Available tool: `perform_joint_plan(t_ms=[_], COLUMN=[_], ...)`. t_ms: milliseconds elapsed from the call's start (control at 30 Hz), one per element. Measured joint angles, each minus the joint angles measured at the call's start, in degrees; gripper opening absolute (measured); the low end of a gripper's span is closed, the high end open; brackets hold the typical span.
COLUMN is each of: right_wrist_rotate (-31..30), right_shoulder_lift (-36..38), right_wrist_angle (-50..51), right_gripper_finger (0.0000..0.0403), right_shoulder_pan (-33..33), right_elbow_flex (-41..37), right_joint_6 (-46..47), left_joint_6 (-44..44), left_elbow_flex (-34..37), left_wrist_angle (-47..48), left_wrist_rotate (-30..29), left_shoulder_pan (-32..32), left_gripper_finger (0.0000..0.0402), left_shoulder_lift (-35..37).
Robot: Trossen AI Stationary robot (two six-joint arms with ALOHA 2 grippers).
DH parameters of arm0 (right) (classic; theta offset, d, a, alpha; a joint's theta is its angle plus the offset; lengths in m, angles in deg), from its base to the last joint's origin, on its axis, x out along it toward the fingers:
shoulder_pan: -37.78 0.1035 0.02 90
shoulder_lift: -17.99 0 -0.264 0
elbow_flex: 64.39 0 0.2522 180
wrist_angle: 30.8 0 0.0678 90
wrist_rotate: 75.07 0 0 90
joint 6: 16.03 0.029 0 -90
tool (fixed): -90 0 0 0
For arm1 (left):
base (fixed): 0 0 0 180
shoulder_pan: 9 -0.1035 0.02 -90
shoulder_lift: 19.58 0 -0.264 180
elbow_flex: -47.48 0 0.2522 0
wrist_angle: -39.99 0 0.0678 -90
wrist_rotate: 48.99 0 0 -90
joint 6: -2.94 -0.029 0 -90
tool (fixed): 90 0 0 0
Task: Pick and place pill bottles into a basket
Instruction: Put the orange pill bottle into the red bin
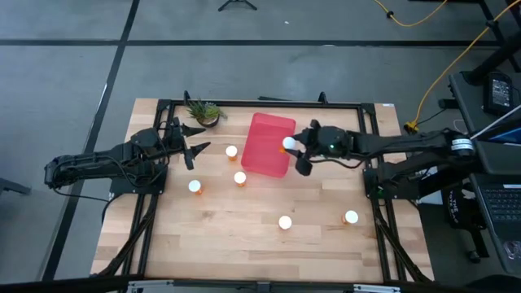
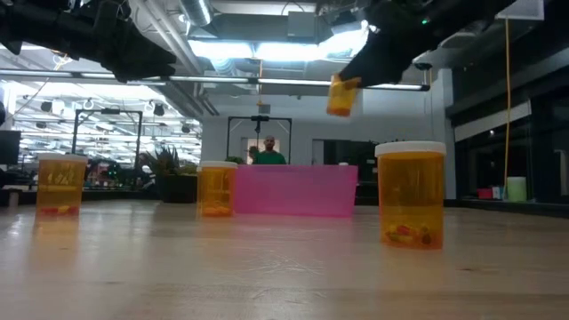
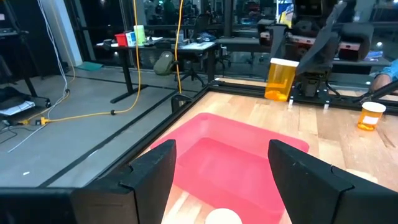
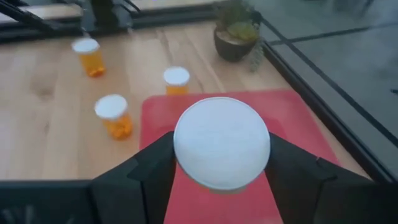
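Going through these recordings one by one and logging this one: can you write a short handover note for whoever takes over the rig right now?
Right gripper: shut on a pill bottle, held above the red tray's right edge, not yet released.
Left gripper: jaws open, empty, waiting left of the tray near the potted plant.
On the table: five bottles, at and.
Done: no bottle visible in the tray.
Left: drop the held bottle, then pick and place the other five.
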Motion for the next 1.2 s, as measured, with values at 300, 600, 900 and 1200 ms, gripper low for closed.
perform_joint_plan(t_ms=[300, 600, 900, 1200], right_wrist_rotate=[7.67, 10.7, 16.2, 16.49], right_shoulder_lift=[-5.38, -10.73, -13.65, -16.27], right_wrist_angle=[-0.85, 4.68, 5.6, 6.82], right_gripper_finger=[0.022, 0.022, 0.022, 0.022], right_shoulder_pan=[-6.42, -13.23, -18.13, -19.17], right_elbow_flex=[4.43, 11.39, 15.52, 15.1], right_joint_6=[-2.94, -4.66, -7.12, -8.83], left_joint_6=[0.0, 0.0, 0.2, 0.17], left_elbow_flex=[0.0, 0.0, 0.0, 0.0], left_wrist_angle=[0.02, 0.03, 0.01, 0.01], left_wrist_rotate=[0.0, 0.02, 0.02, 0.02], left_shoulder_pan=[-0.02, -0.02, 0.0, 0.0], left_gripper_finger=[0.0251, 0.0251, 0.0251, 0.0251], left_shoulder_lift=[0.0, 0.0, 0.0, 0.0])
